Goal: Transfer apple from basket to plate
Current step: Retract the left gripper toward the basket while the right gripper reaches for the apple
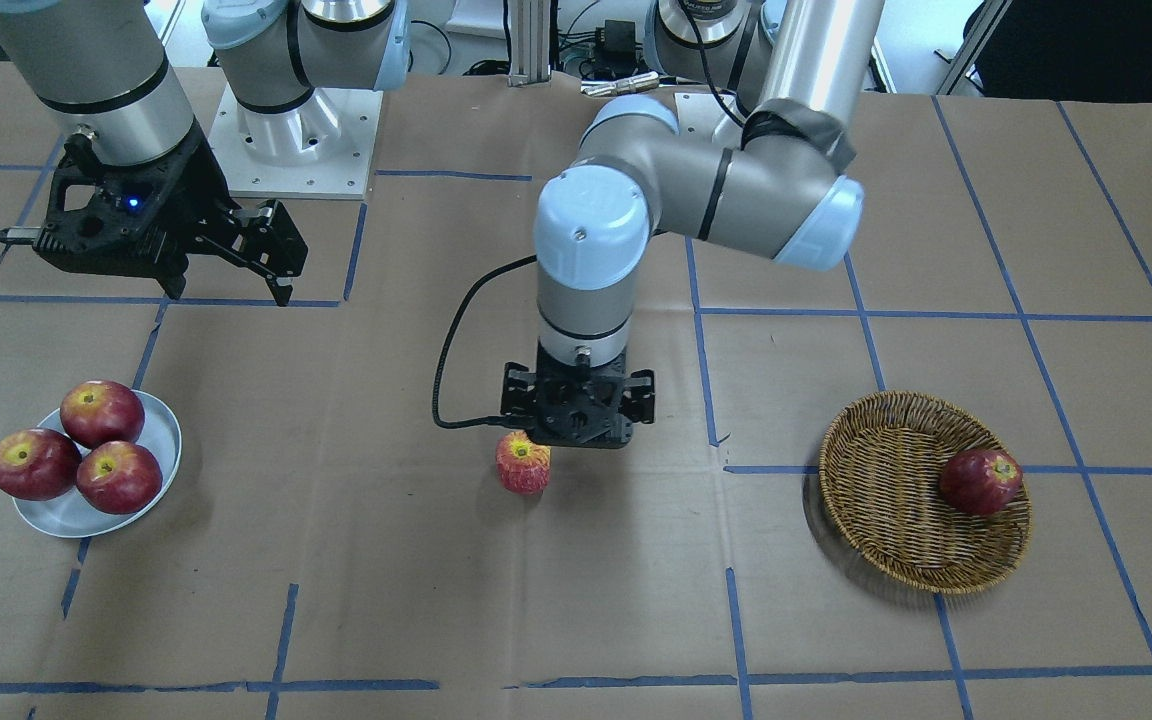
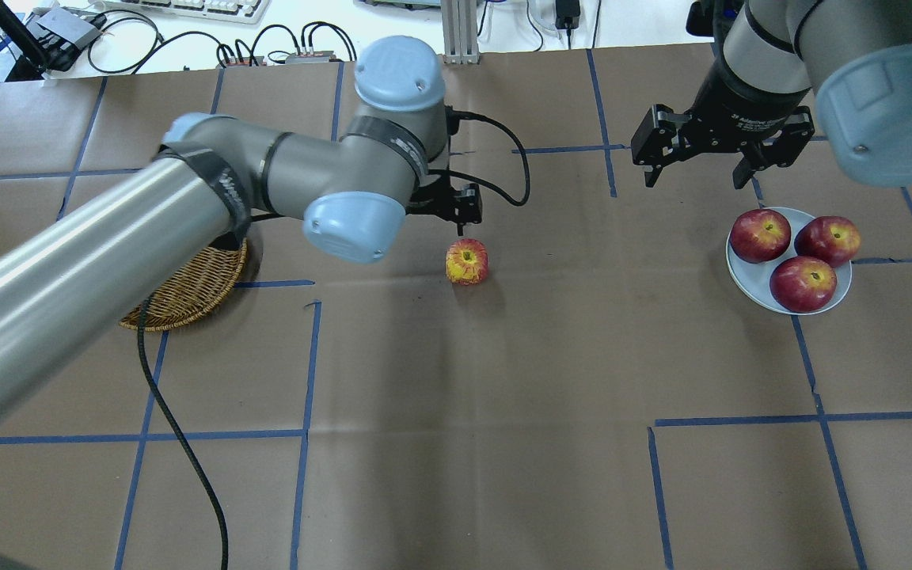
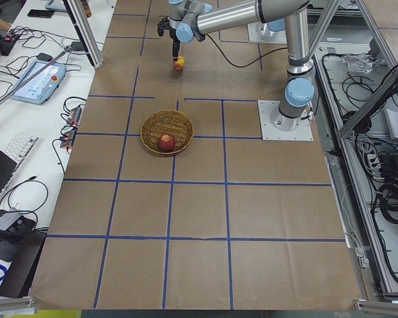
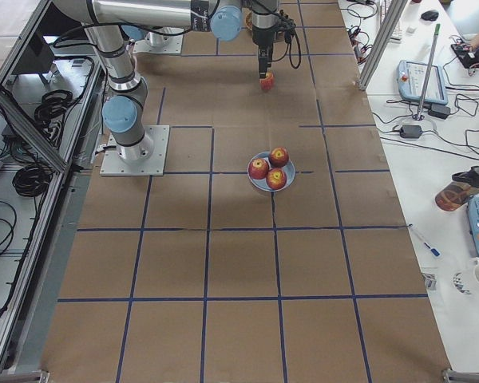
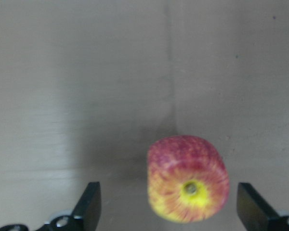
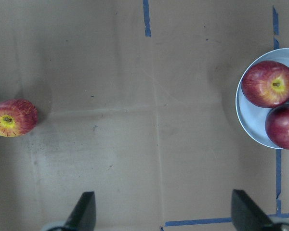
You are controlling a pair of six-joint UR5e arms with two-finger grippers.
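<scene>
The apple (image 1: 523, 463), pinkish-red and streaky with a yellow patch round its stem, sits on the brown paper at the table's middle, outside both containers; it also shows in the overhead view (image 2: 467, 262) and the left wrist view (image 5: 188, 185). My left gripper (image 1: 576, 420) hangs open just above it, jaws wide to either side in the wrist view, holding nothing. The wicker basket (image 1: 886, 500) holds one dark red apple (image 1: 980, 481). The white plate (image 1: 164, 440) carries three dark red apples. My right gripper (image 2: 695, 180) is open and empty, above the table beside the plate.
The left arm's black cable (image 2: 179, 443) hangs in a loop beside its gripper. Blue tape lines grid the brown paper. The right arm's base plate (image 1: 286, 140) stands at the robot's edge of the table. Monitors, cables and a cup lie on side benches beyond the table's ends.
</scene>
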